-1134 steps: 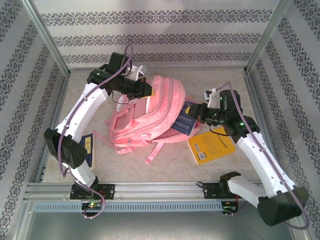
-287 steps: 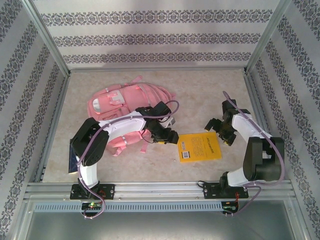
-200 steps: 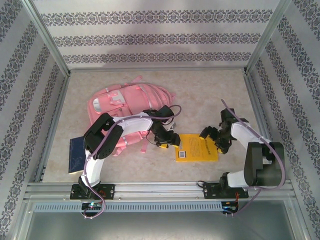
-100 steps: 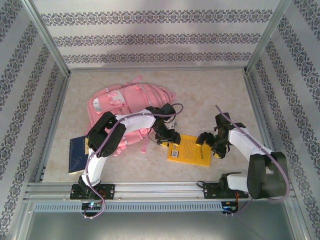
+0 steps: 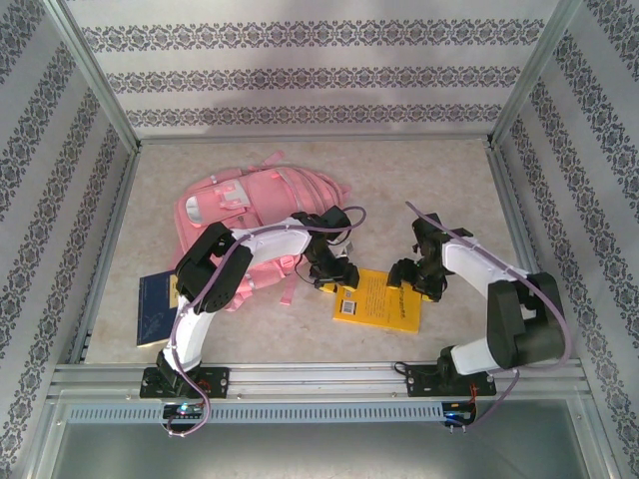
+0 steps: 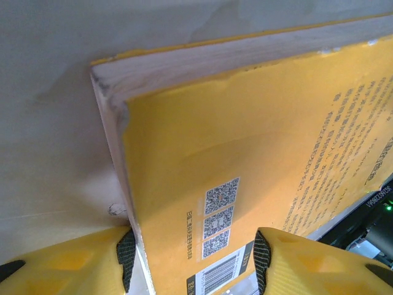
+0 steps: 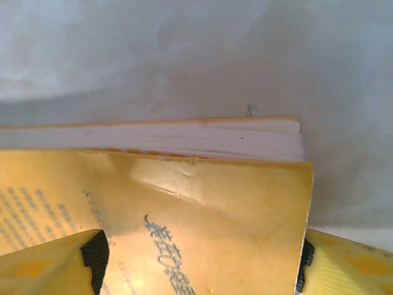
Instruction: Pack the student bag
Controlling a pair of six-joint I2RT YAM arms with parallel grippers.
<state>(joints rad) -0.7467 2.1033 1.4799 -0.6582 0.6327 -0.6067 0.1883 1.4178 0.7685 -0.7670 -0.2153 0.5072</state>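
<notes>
The backpack (image 5: 255,205) is taking up the far-left part of the table (image 5: 429,170), and the left arm (image 5: 265,239) is stretching across its near edge, blocking that side. The yellow book (image 5: 379,299) is lying in the near middle, with the left claw (image 5: 336,284) and right claw (image 5: 401,282) straddling its two far corners and crowding that edge. A blue book (image 5: 158,307) is sitting near the left rail (image 5: 105,259). The far-right stretch of table is lying open up to the patterned walls (image 5: 319,70).

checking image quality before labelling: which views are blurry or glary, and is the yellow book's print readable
Left wrist view: yellow book fairly sharp, QR codes distinct, fine print blurred. Right wrist view: softer, glare low on the cover, table hazy. Top external view: evenly lit, pink student bag slightly washed out.
</notes>
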